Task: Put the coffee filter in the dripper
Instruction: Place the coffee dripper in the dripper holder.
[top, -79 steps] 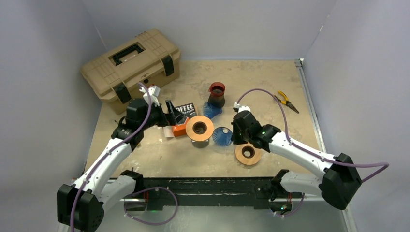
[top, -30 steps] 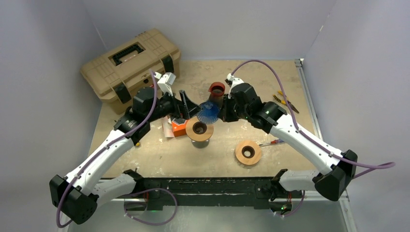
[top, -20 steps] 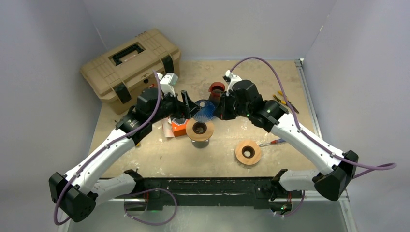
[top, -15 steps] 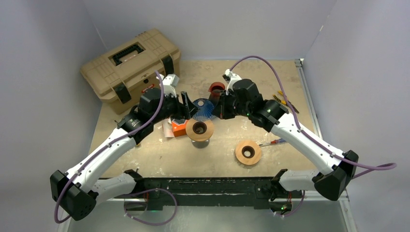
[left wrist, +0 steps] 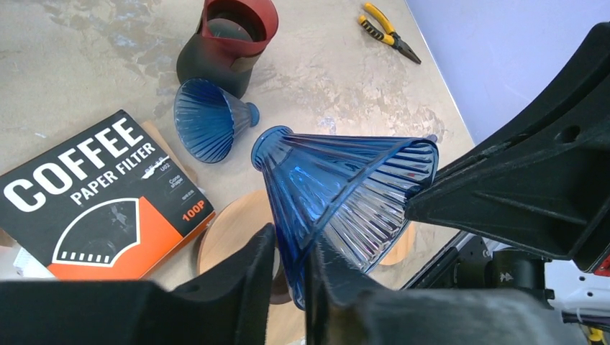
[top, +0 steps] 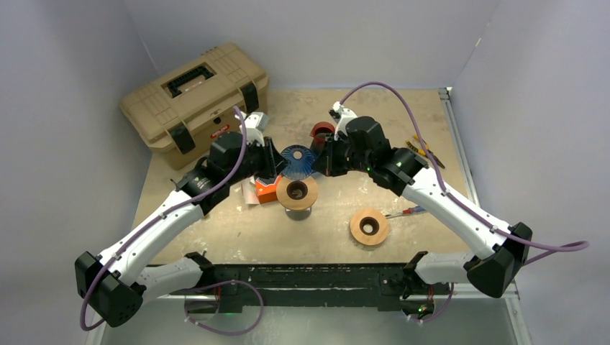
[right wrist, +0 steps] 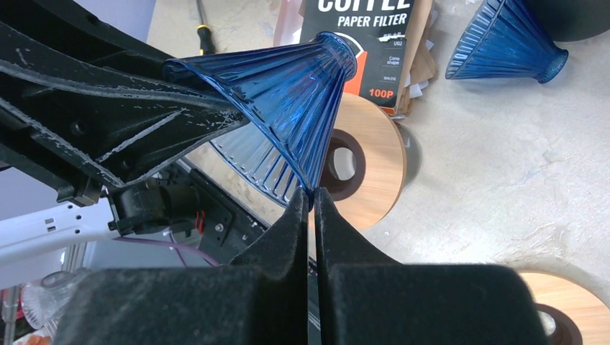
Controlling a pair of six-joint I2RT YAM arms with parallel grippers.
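Observation:
A blue ribbed dripper [top: 296,162] hangs in the air above a wooden stand [top: 297,192], tilted on its side. My right gripper [right wrist: 313,192] is shut on its rim from the right. From the left, my left gripper [left wrist: 291,241] pinches the dripper's wall [left wrist: 338,194], one finger inside and one outside. A black and orange coffee paper filter pack [left wrist: 93,208] lies flat on the table beside the stand. In the top view the left arm partly hides it [top: 267,189]. No loose filter shows. A second blue dripper [left wrist: 208,118] lies on its side next to the pack.
A red and black mug [top: 321,131] stands behind the grippers. The tan toolbox [top: 194,93] sits at the back left. A second wooden ring [top: 370,227] lies at the front right with a screwdriver [top: 403,213] beside it. Yellow pliers [left wrist: 385,29] lie at the far right.
The right gripper carried the dripper up off the table and a little left. The left gripper moved in and closed its fingers on the dripper's wall.

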